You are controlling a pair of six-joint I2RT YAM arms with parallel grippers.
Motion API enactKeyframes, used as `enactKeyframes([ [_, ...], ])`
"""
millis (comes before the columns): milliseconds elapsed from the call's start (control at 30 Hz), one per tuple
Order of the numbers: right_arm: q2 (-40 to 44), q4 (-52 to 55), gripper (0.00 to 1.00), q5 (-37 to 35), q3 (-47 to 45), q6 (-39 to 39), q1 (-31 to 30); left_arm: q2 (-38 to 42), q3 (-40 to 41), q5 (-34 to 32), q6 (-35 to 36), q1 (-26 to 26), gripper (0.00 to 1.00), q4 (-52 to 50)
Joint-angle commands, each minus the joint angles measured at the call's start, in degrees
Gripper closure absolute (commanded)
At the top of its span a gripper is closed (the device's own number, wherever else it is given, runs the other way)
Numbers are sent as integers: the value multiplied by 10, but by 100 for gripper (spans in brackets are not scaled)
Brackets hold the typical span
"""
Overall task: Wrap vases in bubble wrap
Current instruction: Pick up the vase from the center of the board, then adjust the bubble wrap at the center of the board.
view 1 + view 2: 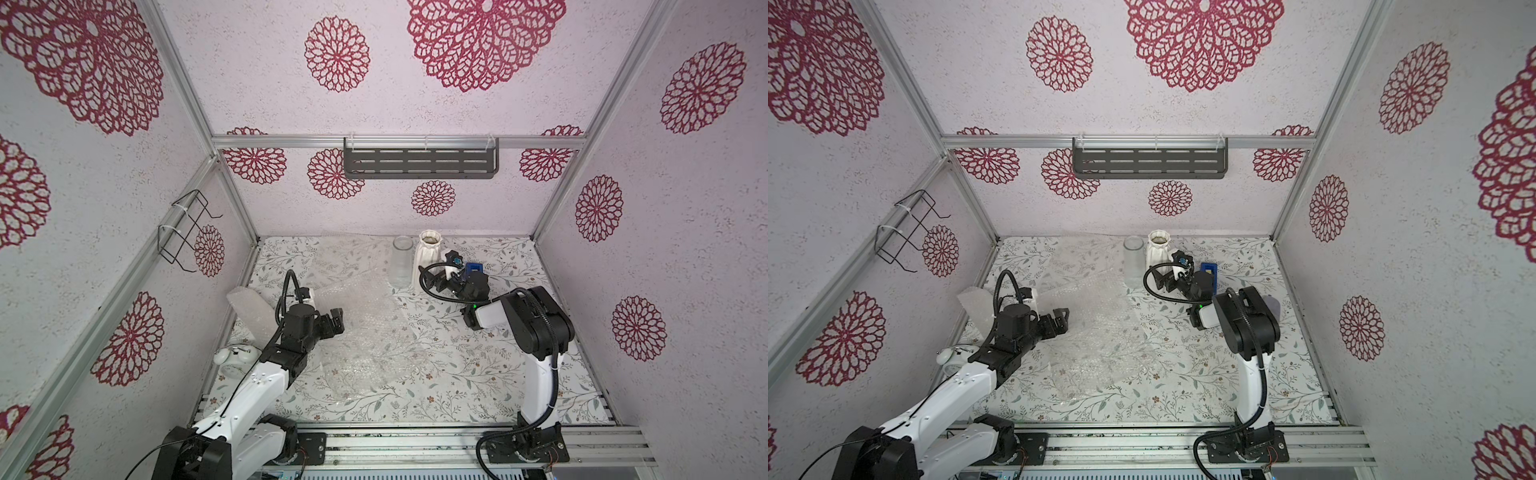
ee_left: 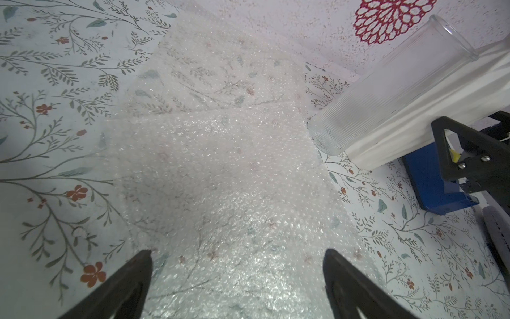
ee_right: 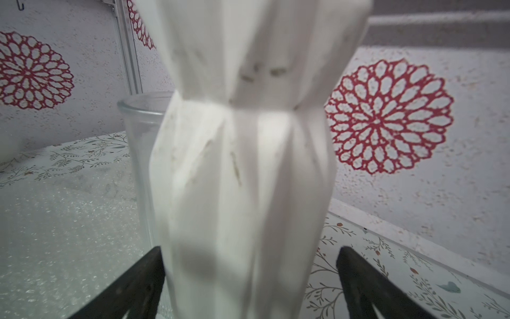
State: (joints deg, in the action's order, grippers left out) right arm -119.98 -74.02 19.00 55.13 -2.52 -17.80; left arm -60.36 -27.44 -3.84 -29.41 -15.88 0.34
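We see right gripper (image 3: 249,251) spread wide, white vase (image 3: 242,171) between jaws near desk's (image 1: 478,374) far edge; left gripper (image 2: 237,254) likewise parted, over wrap (image 2: 220,165).

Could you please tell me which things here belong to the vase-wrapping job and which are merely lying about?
Belong to the job: white ribbed vase; clear glass vase; bubble wrap sheet, spread flat; bubble-wrapped bundle, seemingly a vase already wrapped.
Just lying about: white alarm clock; blue tape dispenser; dark wall shelf.
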Motion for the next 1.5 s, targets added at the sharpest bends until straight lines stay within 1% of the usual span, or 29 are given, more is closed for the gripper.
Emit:
enactKeyframes([
  [0, -12, -40, 1, 31, 27, 21, 6, -5, -1, -10, 18, -2, 1, 15],
  [367, -41, -29, 6, 50, 69, 46, 9, -38, -11, -16, 5, -2, 1, 15],
  [467, -42, -21, 9, 58, 77, 57, 9, -51, -12, -17, -23, -2, 1, 22],
  [533, -42, -24, 13, 58, 76, 62, 9, -64, -11, -1, -38, -1, 2, 38],
  [667, -28, -31, 17, 50, 62, 65, 9, -99, -32, -15, -62, -2, 2, 22],
  [800, 3, -18, 26, 51, 50, 67, 9, -136, -67, -12, -69, -2, 2, -9],
  [933, 42, -14, 32, 24, 24, 67, 9, -186, -121, -29, -79, -2, 2, -62],
  [1033, 70, -15, 36, 11, 0, 66, 8, -225, -160, -28, -85, -1, 2, -83],
  [1133, 100, -14, 38, -5, -27, 61, 4, -264, -197, -17, -91, -1, 2, -105],
  [1300, 154, -5, 41, -23, -73, 49, -9, -334, -266, -19, -93, 0, 3, -144],
  [1367, 177, 5, 42, -18, -89, 40, -16, -360, -288, -17, -89, 0, 3, -148],
  [1467, 223, 28, 42, -29, -120, 20, -34, -395, -318, -19, -80, 5, 3, -150],
])
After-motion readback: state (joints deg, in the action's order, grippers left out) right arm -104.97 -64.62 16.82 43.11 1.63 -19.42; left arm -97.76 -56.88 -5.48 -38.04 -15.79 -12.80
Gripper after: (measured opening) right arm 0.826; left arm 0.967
